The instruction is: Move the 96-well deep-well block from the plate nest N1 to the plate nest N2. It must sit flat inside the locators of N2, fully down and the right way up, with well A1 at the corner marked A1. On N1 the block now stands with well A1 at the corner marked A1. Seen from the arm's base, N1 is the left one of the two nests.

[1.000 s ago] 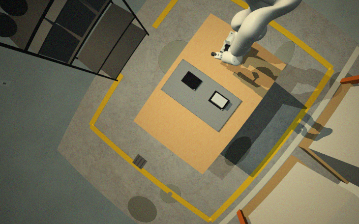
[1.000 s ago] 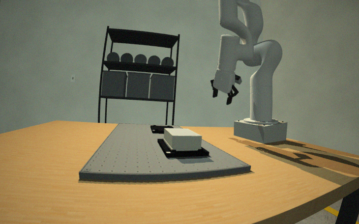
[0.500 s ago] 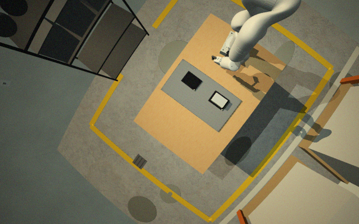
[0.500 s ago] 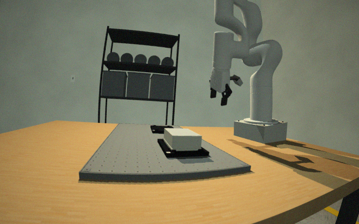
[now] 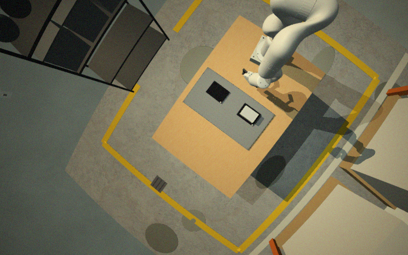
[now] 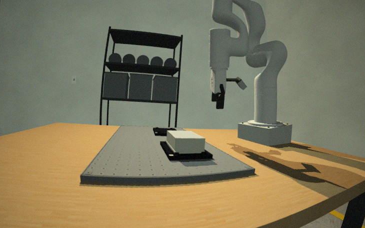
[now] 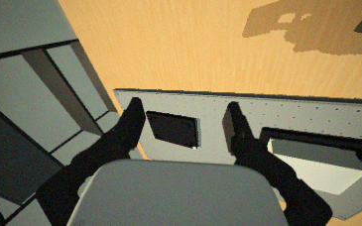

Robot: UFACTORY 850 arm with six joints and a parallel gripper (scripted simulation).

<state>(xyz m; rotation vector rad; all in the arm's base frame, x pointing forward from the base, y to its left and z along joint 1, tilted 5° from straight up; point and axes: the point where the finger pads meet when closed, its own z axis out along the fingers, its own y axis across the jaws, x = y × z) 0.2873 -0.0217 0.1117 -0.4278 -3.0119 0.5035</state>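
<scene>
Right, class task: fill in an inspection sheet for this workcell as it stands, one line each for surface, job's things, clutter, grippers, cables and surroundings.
Surface: wooden table carrying a grey perforated plate.
Job's things: white deep-well block sits in nest N1; nest N2 holds nothing.
Clutter: nothing seen.
Grippers: gripper with jaws wide open, holding nothing, hanging high above the table between the arm's base and the plate, well clear of the block.
Cables: nothing seen.
Surroundings: black shelf rack by the wall, yellow floor line round the cell, other tables outside it.
</scene>
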